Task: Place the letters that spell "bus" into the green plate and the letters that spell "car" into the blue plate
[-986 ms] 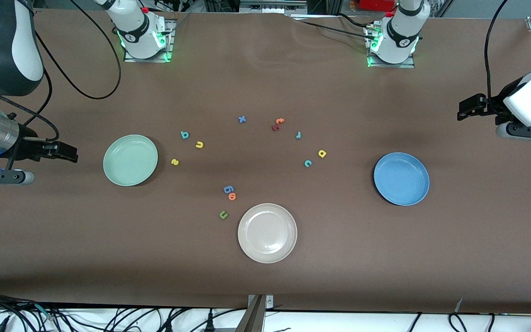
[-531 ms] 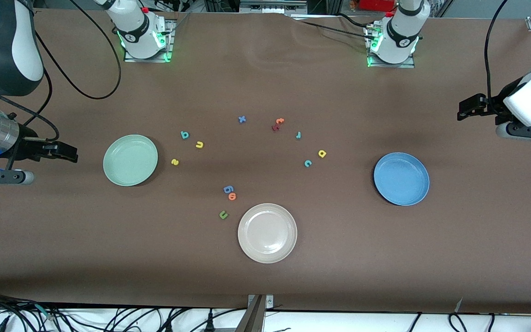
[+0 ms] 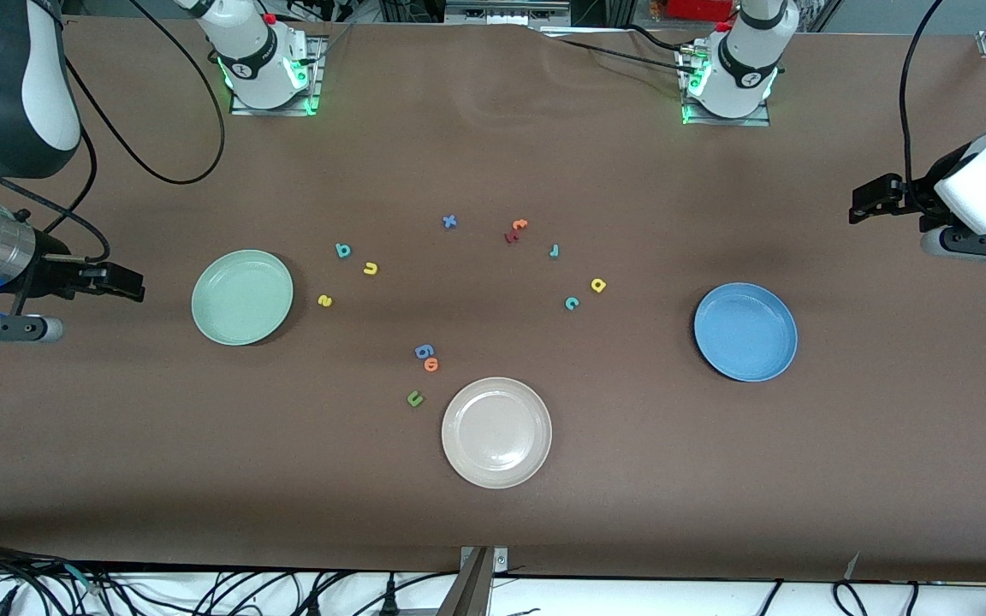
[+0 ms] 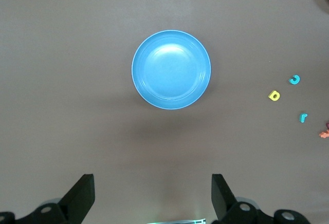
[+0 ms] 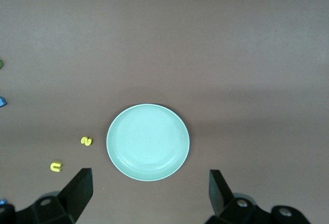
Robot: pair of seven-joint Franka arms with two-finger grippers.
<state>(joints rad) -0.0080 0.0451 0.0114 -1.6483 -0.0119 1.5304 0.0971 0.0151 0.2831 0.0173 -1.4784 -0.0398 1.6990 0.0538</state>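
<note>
Progress: we judge nothing is done yet; all six letters lie on the table, both target plates bare
Green plate: centre-left of the front frame; empty
Bus letters: teal "b", yellow "u", yellow "s"; we see them clustered just beside the green plate, toward the frame's middle
Blue plate: centre-right of the front frame; empty
Car letters: teal "c", yellow "a", teal "r"; mid-frame, well apart from the blue plate
Right gripper: at the frame's left edge, fingers spread wide, holding nothing; over bare table near the green plate; waiting
Left gripper: at the frame's right edge, fingers apart, empty; over bare table above the blue plate in frame; waiting
Left to do: we count six picks and six drops
</note>
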